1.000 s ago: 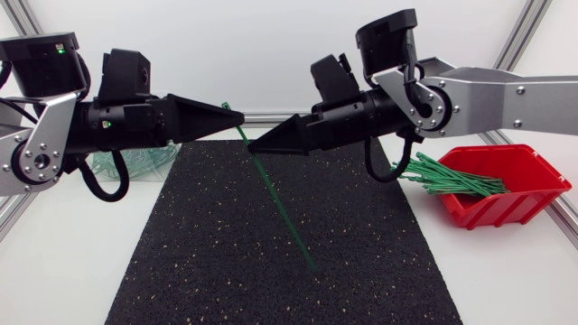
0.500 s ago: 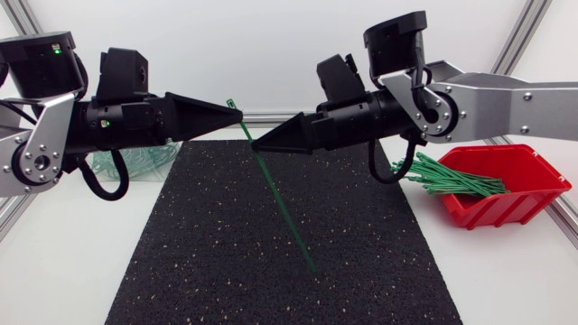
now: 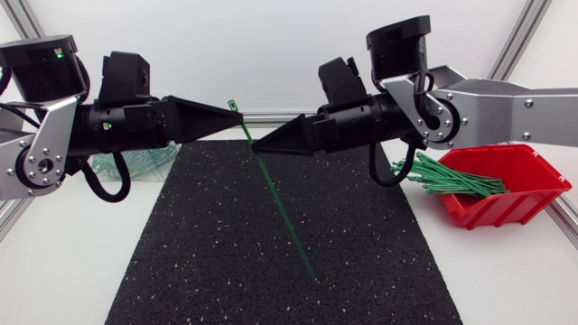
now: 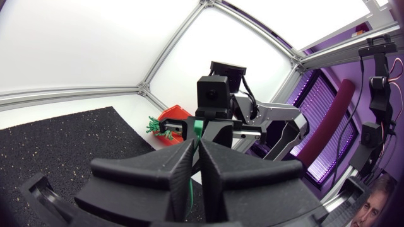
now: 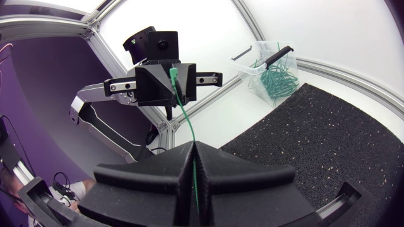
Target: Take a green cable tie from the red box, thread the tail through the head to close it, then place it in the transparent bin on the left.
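The left end effector (image 3: 238, 114) pinches the tie (image 3: 284, 212) just under its head and the right end effector (image 3: 255, 144) pinches it slightly lower, above the mat (image 3: 199, 253), probably so the free tail can bend back for threading.

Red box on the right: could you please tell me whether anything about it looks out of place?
Yes, mildly: the ties in the red box stick out over its rim toward the mat, fanned and untidy rather than lying inside. None seem to have fallen out.
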`<action>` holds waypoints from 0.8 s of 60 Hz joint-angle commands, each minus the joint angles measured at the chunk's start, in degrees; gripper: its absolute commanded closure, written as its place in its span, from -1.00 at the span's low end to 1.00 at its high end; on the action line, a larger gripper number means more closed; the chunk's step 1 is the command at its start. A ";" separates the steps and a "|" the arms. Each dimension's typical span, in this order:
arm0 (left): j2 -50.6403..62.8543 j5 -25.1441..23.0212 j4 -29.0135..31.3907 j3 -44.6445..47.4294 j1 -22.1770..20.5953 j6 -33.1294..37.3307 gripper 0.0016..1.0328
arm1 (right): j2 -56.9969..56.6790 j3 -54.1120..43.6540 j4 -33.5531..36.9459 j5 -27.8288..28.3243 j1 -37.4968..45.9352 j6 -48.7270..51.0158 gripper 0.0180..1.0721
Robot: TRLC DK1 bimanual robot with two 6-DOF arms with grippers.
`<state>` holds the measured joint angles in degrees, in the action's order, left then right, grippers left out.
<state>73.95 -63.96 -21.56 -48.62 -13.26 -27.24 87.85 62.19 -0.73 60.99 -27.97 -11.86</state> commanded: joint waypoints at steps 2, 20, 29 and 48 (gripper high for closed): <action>0.93 0.07 -1.11 1.16 -0.63 -1.76 0.92 | -1.28 -1.37 -1.11 0.00 -0.33 -1.50 0.89; 0.58 0.42 -1.11 1.78 -0.37 -1.67 0.92 | -4.80 -1.11 2.67 -7.64 -0.69 5.62 -0.17; 0.14 0.86 -0.94 2.13 -0.28 -1.06 0.92 | -5.50 0.82 10.05 -11.33 -2.88 14.93 -0.39; -0.30 -1.69 9.17 0.02 0.78 11.69 0.93 | -3.30 6.62 22.35 -13.88 -4.47 27.15 -0.42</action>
<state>73.93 -64.69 -15.79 -47.72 -12.53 -21.87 83.18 66.81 19.33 47.68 -32.16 11.64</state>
